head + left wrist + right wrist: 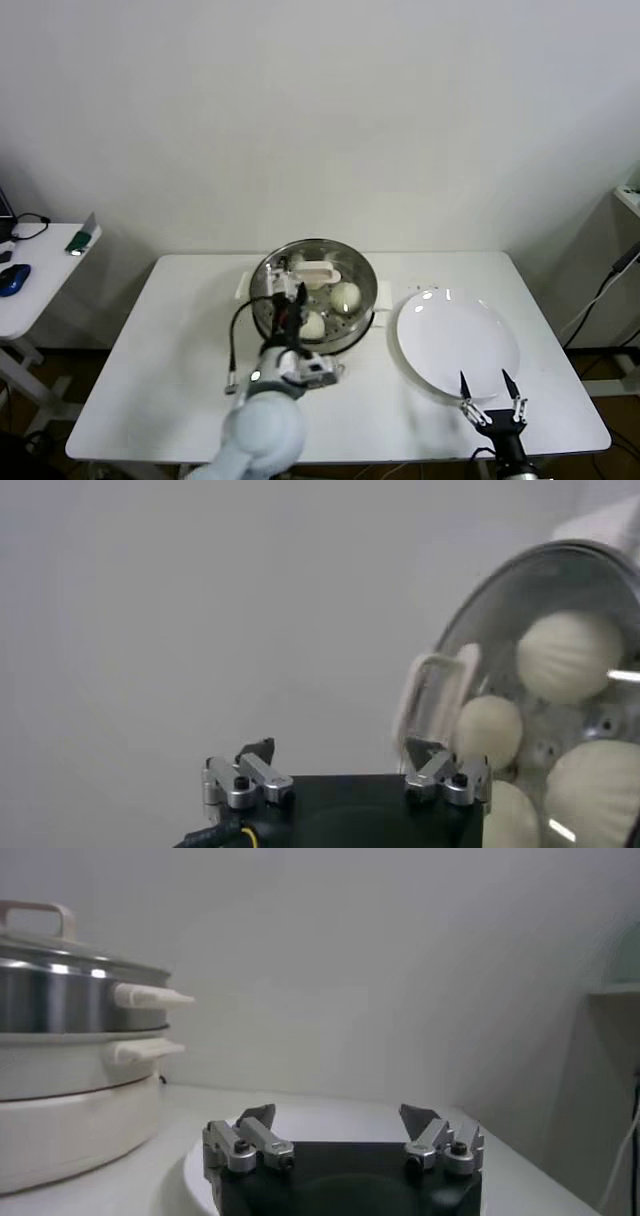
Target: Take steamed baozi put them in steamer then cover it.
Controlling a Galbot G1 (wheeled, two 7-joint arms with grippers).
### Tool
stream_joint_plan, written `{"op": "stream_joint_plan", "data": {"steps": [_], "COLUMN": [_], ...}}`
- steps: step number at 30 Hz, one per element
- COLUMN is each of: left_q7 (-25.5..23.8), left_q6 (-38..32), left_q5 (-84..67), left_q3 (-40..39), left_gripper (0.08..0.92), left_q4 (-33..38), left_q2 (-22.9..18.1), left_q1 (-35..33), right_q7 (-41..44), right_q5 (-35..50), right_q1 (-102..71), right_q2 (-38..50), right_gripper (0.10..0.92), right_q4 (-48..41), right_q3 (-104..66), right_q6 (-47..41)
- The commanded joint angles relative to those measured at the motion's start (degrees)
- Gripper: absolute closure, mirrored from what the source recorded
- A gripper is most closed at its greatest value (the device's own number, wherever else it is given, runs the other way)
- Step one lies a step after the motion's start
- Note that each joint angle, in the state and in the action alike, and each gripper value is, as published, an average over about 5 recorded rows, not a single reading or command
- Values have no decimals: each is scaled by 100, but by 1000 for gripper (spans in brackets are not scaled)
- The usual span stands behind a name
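My left claw [296,296] hovers spread over the glass cover [316,272], seated on the steamer [360,330] enclosing the baozi [345,295]; my right claw [487,392] idles spread beside the empty plate [458,340].

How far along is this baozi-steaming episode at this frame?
Nearly finished. The baozi sit inside the steamer, and the cover is on it. The plate is bare. The left gripper hovers open over the cover; the right gripper waits open by the plate.
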State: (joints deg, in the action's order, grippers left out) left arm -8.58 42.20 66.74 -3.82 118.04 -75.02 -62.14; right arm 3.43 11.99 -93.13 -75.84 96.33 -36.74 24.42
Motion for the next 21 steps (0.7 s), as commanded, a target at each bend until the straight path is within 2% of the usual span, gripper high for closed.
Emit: {"op": "stream_joint_plan", "data": {"steps": [1, 5, 10, 15, 21], "left_q7": [1771, 1995, 1947, 1697, 1569], "left_q6": [-1920, -2970, -4660, -5721, -6439], "left_q5": [-4175, -5604, -7370, -8046, -7875], "left_q3": [2320, 3488, 4438, 4511, 4082], "left_gripper": [180, 177, 177, 177, 177], "left_q4": [955, 832, 130, -536, -1270], "left_q2": [518, 521, 593, 726, 490], "left_q1": [-1265, -1941, -2732, -3291, -3402], "right_q7": [-160, -220, -259, -248, -215], "right_q5": [87, 93, 173, 210, 226], "right_q1": [-2, 24, 35, 4, 27], "right_q2": [20, 8, 5, 40, 60], "right_gripper": [203, 203, 203, 203, 203], "right_q4": [337, 343, 258, 240, 187], "right_q3": [-3, 20, 53, 61, 96], "right_q6": [-71, 20, 188, 170, 102]}}
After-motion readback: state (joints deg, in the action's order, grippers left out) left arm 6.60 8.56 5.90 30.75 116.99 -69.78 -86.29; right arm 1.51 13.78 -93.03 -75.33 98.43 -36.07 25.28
